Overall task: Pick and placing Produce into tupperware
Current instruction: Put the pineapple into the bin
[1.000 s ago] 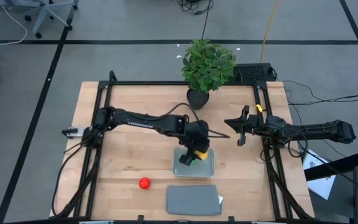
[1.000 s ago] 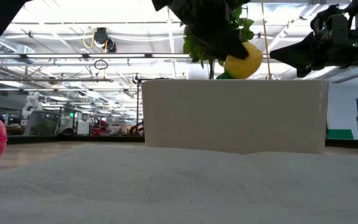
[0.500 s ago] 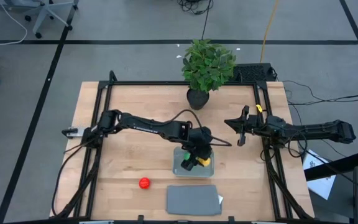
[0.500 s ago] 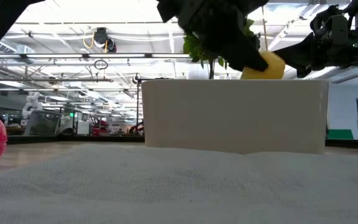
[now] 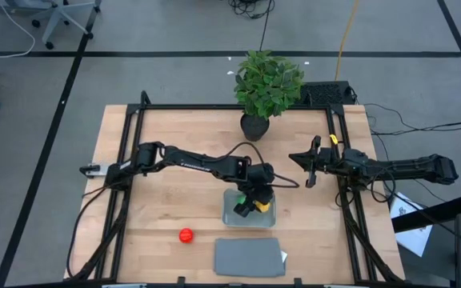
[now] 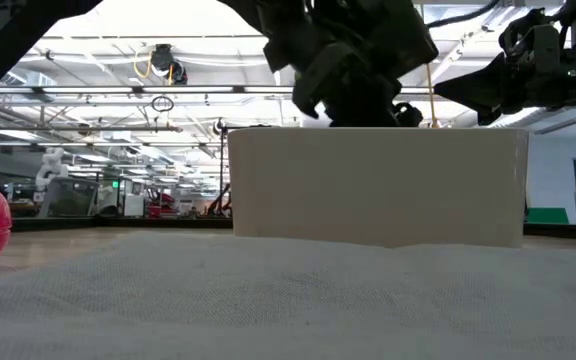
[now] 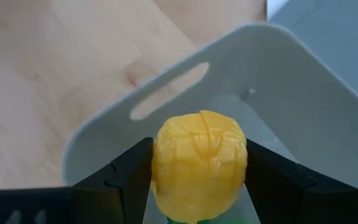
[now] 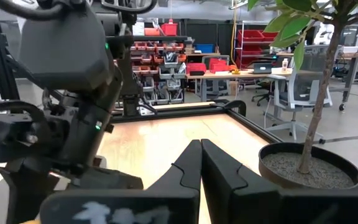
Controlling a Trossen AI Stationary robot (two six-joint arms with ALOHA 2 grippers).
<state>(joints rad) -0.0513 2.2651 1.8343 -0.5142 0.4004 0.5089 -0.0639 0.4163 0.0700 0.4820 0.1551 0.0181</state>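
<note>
Pinching the yellow produce (image 7: 199,165) between its fingers, the left pincer (image 5: 256,203) hangs low inside the tupperware (image 5: 269,217) near the desk's front edge, so release is straight down, walls close around. The red produce (image 5: 185,235) lies nearer the front-left, beside the lid (image 5: 249,257). The right pincer (image 5: 310,170), pressed together, waits toward the right edge.

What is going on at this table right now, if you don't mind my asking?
The left gripper holds the yellow fruit between its fingers, low inside the plastic tub, not yet released. A green fruit already lies in the tub. The red fruit sits on the table near the grey lid. The right gripper waits shut beside the potted plant.
</note>
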